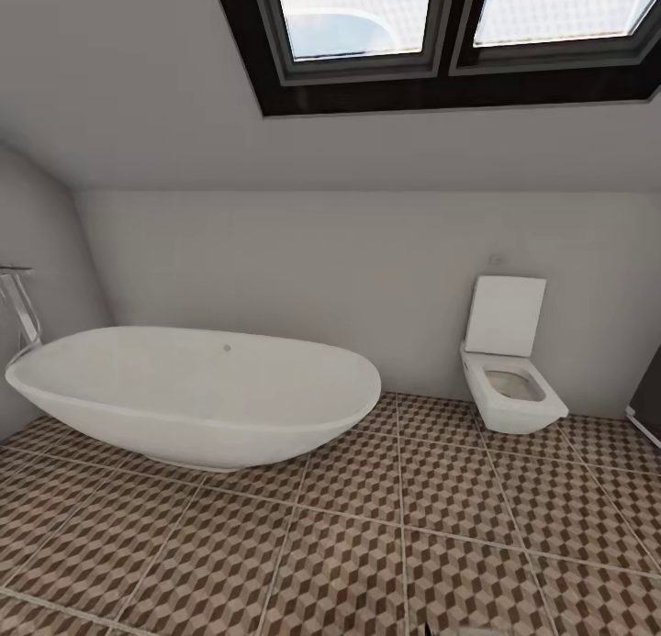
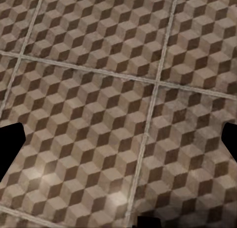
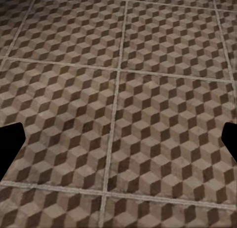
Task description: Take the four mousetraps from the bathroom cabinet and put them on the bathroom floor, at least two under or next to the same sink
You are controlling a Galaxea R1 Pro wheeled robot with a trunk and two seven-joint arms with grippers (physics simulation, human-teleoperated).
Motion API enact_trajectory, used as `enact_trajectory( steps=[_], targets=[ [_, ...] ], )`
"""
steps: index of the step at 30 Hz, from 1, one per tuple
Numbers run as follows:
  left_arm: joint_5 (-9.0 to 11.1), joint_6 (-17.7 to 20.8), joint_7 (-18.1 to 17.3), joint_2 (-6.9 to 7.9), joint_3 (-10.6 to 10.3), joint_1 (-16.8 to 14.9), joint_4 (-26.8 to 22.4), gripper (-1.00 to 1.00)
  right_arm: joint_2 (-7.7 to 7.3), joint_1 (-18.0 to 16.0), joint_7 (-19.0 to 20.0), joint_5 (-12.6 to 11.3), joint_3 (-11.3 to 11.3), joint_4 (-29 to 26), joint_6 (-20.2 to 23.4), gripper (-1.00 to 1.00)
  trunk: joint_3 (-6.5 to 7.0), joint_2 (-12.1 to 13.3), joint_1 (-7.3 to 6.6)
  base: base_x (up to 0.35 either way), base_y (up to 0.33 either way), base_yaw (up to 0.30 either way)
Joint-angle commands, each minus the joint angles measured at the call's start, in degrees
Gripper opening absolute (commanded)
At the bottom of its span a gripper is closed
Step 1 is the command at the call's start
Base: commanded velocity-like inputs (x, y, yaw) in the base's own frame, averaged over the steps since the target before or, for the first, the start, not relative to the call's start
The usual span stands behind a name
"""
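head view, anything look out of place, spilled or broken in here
Nothing stands out. The oval white bathtub sits level on the cube-patterned tiled floor, the square white toilet has its lid up against the wall, and no spill or damage shows.

I see open bathroom floor [image 1: 441, 526] across the lower centre and lower right of the head view. The bathtub [image 1: 197, 393] blocks the left centre, the toilet [image 1: 509, 379] the right centre. Beneath both wrist cameras, I find bare tile.
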Motion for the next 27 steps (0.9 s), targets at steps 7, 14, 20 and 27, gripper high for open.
enact_trajectory(
  steps=[7, 14, 20, 27],
  targets=[
    [0.06, -0.65, 0.13, 0.0, -0.06, -0.04, 0.6, 1.0, 0.22, -0.05, -0.28, 0.01, 1.64, 0.73, -0.86, 1.0, -0.05, -0.03, 0.0, 0.0, 0.0, 0.0],
    [0.06, -0.77, 0.06, 0.0, -0.09, -0.04, 0.28, 1.0, 0.27, -0.05, -0.35, 0.08, 2.76, 0.8, -0.93, 1.0, -0.05, -0.03, 0.0, 0.0, 0.0, -0.009],
    [0.06, -0.79, 0.05, 0.0, -0.1, -0.04, 0.29, 1.0, 0.27, -0.05, -0.36, 0.09, 2.82, 0.81, -0.93, 1.0, -0.02, -0.03, 0.0, 0.0, 0.0, -0.175],
    [0.06, -0.79, 0.05, -0.14, -0.1, -0.04, 0.29, 1.0, 0.21, -0.05, -0.3, 0.09, 2.81, 0.81, -0.94, 1.0, 0.14, -0.03, 0.0, 0.0, 0.0, -0.263]
  ],
)
